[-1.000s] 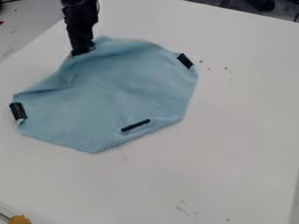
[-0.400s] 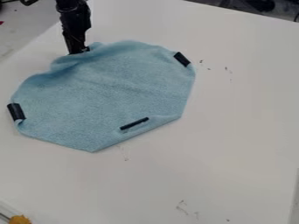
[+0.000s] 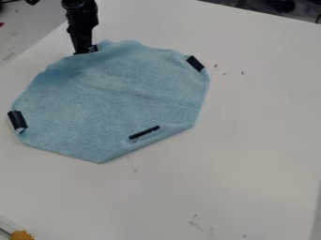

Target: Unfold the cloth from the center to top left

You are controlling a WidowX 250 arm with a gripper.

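Light-blue cloth (image 3: 119, 98) lay spread in a rough many-sided shape on the white table (image 3: 251, 140), nearer the table's upper-left edge than its right edge. Most of the cloth looked flat; a faint crease crossed its middle on a slant, and soft ripples ran along its upper-left rim, where the outline was rounded and uneven. Lower outline straighter, coming to a blunt corner toward the table's lower-left edge.

Black gripper (image 3: 86, 51) hung down from the top, near the table's upper-left edge, tip at the cloth's upper-left rim. Could not tell whether the claw was clenched on fabric or released. A small dark patch with pale specks showed right beside the tip.

Three black pieces noted on the cloth. Left strip (image 3: 18, 120) sat at the cloth's left corner, upright with a slight tilt, a bit of fabric curled below it. Upper-right strip (image 3: 195, 63) lay slanted at the rim facing the table's upper-right edge. Thin bar (image 3: 144, 132) lay slanted just inside the lower-right rim, a small fold alongside.

Small dark marks dotted the table beyond the upper-right strip, with fainter scratches farther down. An orange-yellow piece (image 3: 21, 235) showed by the table's lower-left edge, a thin rod running up to it.
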